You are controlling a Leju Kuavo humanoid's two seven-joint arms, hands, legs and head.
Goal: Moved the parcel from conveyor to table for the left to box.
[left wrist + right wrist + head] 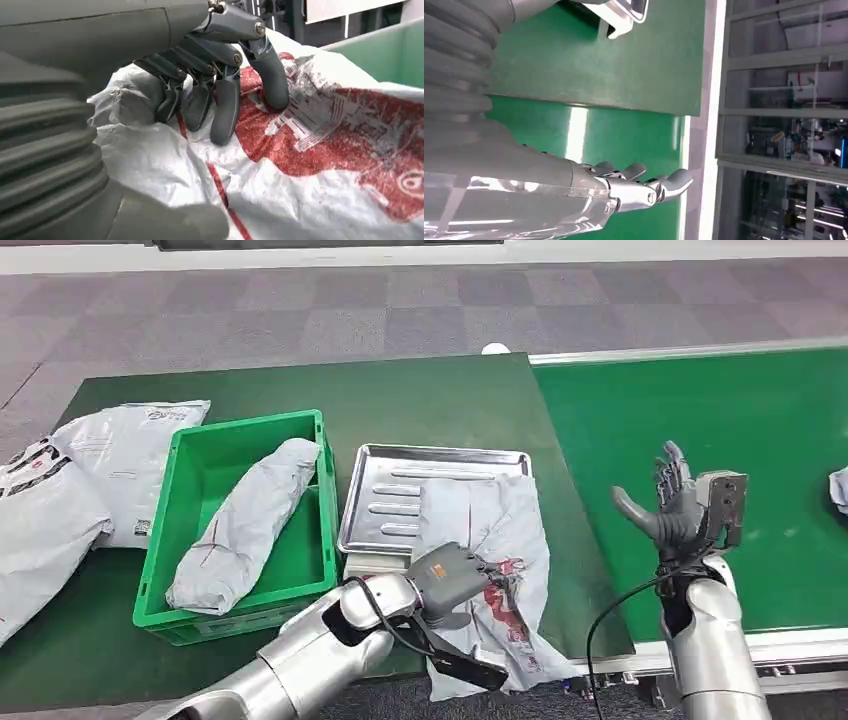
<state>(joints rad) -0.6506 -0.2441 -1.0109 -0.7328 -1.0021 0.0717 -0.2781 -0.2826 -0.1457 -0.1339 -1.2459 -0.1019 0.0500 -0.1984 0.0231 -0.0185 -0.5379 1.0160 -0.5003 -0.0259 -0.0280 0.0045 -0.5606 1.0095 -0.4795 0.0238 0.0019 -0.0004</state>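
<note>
A white and grey parcel (500, 525) with red print lies across the metal tray (400, 475) and hangs over the table's front edge. My left hand (452, 578) lies on its near part. In the left wrist view the fingers (225, 107) curl down and press into the red-printed parcel (325, 150), the thumb (165, 222) sits on the near side, and bag film bunches between them. My right hand (680, 502) is raised above the green conveyor (720, 410), fingers spread and holding nothing; its right wrist view shows the fingers (634, 175) extended over the belt.
A green crate (245, 423) left of the tray holds a grey parcel (245, 525). More white parcels (90, 470) lie at the table's left end. Another parcel (838, 488) shows at the conveyor's right edge. A black cable (610, 615) loops near my right arm.
</note>
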